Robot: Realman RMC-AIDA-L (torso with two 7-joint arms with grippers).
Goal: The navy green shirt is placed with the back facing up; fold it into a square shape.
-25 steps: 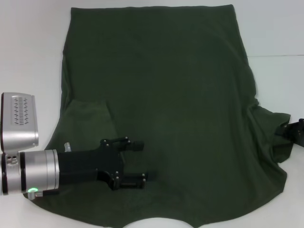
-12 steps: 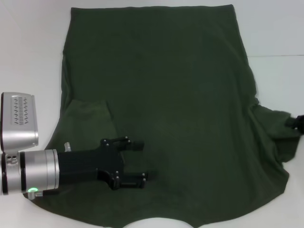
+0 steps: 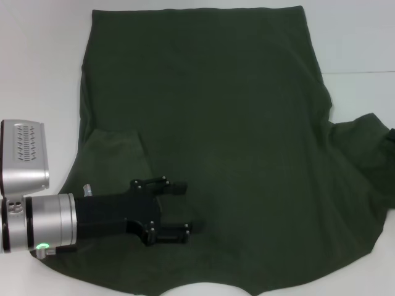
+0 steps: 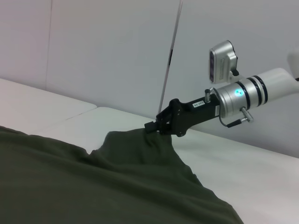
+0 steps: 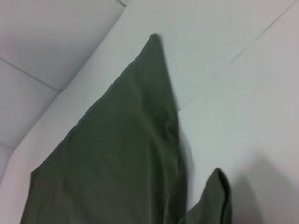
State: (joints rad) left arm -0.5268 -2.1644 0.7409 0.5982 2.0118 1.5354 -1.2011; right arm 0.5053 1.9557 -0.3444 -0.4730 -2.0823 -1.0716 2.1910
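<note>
The shirt [image 3: 210, 142] lies spread flat over most of the white desk [image 3: 37, 74], plain back up, its hem toward the far edge and its collar end at the near edge. What has just changed is on the right side: the right sleeve [image 3: 364, 148], which a second ago lay crumpled in a low heap by the desk's right edge, is now lifted and drawn out toward that edge, so the cloth there reads as a raised flap. The left wrist view shows why: the right claw [image 4: 158, 127] is closed on the tip of that sleeve and holds it off the desk, with the fabric tenting up to it. In the head view this claw sits at or past the right edge and barely shows.

The left claw [image 3: 182, 209] has not moved; it rests over the shirt's near-left part, its fingers apart with nothing between them, close to the already turned-in left sleeve [image 3: 114, 154].

As a judgement, the fold is at an early stage: the right sleeve looks ready to be carried inward over the body, matching the left one, before the body is folded into a square.
</note>
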